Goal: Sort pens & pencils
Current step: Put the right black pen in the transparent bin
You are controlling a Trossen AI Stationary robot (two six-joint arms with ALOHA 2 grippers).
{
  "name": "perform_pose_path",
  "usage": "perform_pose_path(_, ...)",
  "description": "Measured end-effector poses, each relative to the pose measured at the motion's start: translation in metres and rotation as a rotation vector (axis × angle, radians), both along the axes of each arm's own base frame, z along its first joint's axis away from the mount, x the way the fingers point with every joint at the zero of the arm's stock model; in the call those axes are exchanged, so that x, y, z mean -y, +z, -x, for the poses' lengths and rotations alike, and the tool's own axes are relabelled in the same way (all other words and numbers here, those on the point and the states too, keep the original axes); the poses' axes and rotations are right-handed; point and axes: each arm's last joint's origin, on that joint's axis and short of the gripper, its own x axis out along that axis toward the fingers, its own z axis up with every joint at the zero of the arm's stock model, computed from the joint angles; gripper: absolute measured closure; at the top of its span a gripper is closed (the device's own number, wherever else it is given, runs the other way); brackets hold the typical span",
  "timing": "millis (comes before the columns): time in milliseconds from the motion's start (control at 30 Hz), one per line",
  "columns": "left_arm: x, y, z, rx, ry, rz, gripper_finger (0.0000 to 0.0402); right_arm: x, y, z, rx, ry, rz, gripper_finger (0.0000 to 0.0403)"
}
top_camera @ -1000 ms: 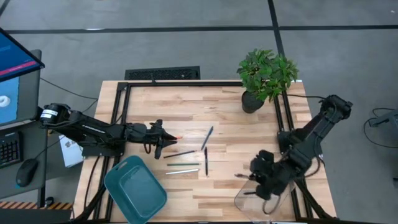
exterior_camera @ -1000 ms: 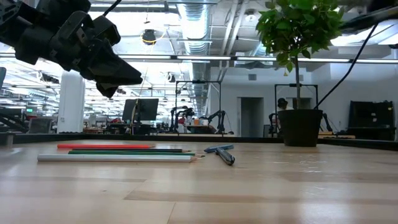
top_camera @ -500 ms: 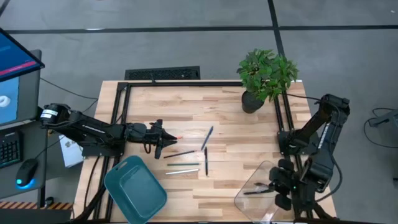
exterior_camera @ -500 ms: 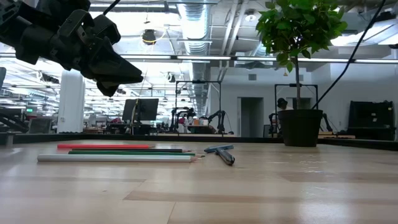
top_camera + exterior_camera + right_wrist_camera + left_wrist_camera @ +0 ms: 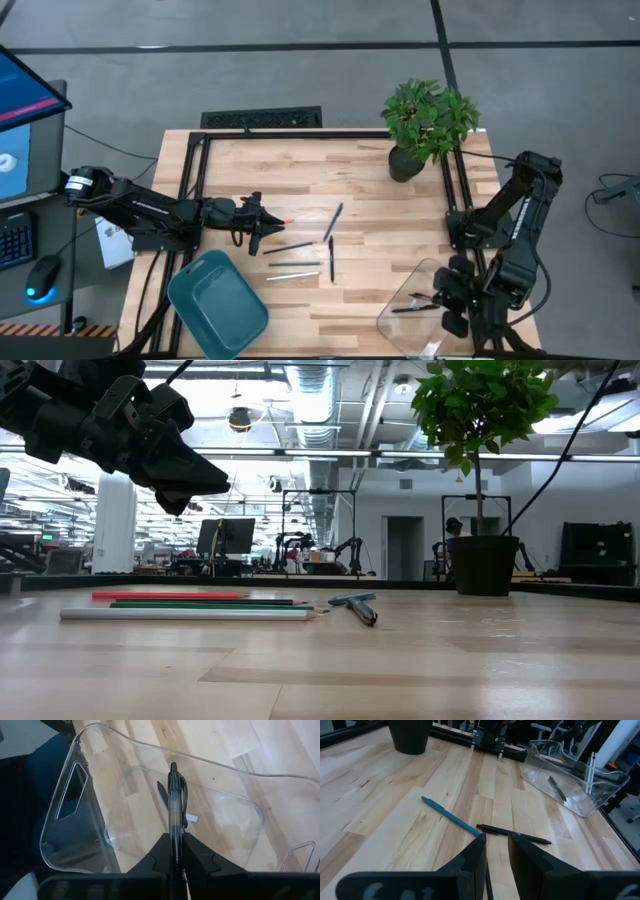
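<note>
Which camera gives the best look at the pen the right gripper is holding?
The right wrist view: the pen stands clamped in the right gripper, over the clear bin. The high view shows it small; the low and left wrist views don't show it.

four pens (image 5: pixel 333 222), four pencils (image 5: pixel 294 265), two bins (image 5: pixel 218 300)

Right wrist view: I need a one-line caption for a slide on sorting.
Right pincer, shut on a black pen, holds it over the clear plastic bin.
</note>
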Motion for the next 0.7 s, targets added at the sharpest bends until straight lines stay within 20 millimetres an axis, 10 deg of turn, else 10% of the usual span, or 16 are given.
perform_pose_path(700, 0.0001, -0.0001, 0.0, -0.001, 0.0, 0.002, 0.033, -0.0055, 0.0021, -0.003, 0.026, -0.009, -0.067, 0.03)
